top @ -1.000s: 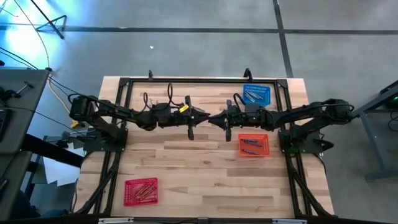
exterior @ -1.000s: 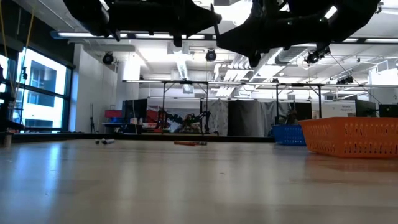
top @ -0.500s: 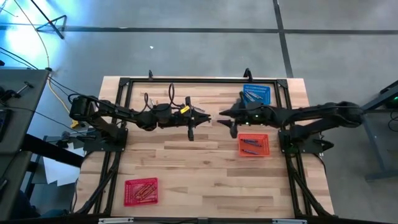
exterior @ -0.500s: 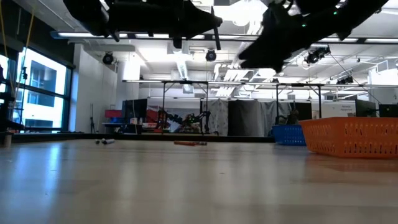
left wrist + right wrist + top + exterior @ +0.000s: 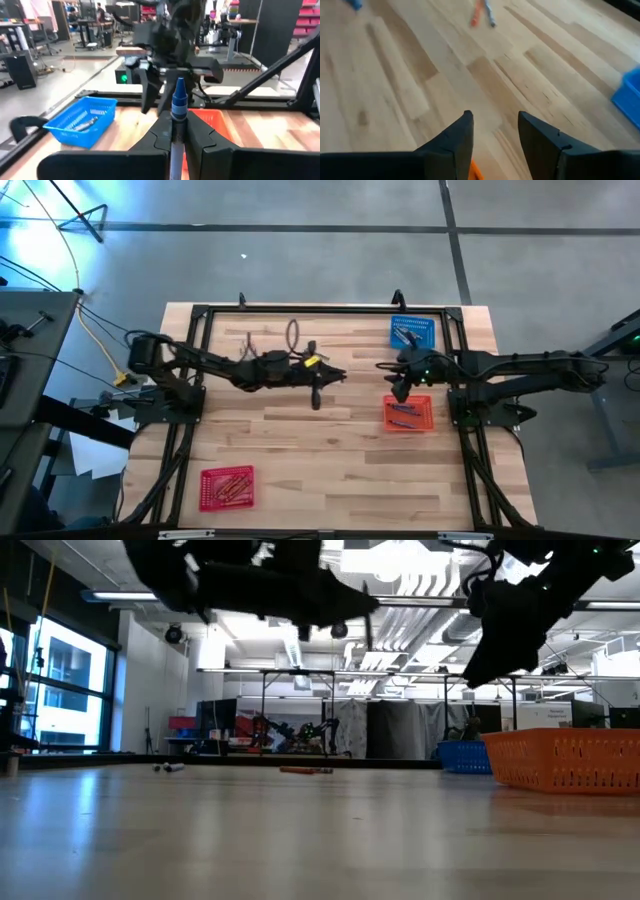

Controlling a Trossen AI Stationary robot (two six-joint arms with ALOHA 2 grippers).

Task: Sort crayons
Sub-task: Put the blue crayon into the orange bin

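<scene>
Wooden table [image 5: 330, 470] under a black frame, with both arms stretched in over its middle from left and right. Red basket [image 5: 407, 413] of crayons [image 5: 403, 410] at right, blue basket [image 5: 413, 332] of crayons beyond it at the far right, another red basket [image 5: 227, 486] at the near left. Left gripper [image 5: 177, 131] clamped on a blue crayon [image 5: 178, 102] above mid-table; right gripper [image 5: 492, 131] empty with fingers apart, just left of the right-hand red basket; a few loose crayons [image 5: 483, 13] farther off on the wood.
</scene>
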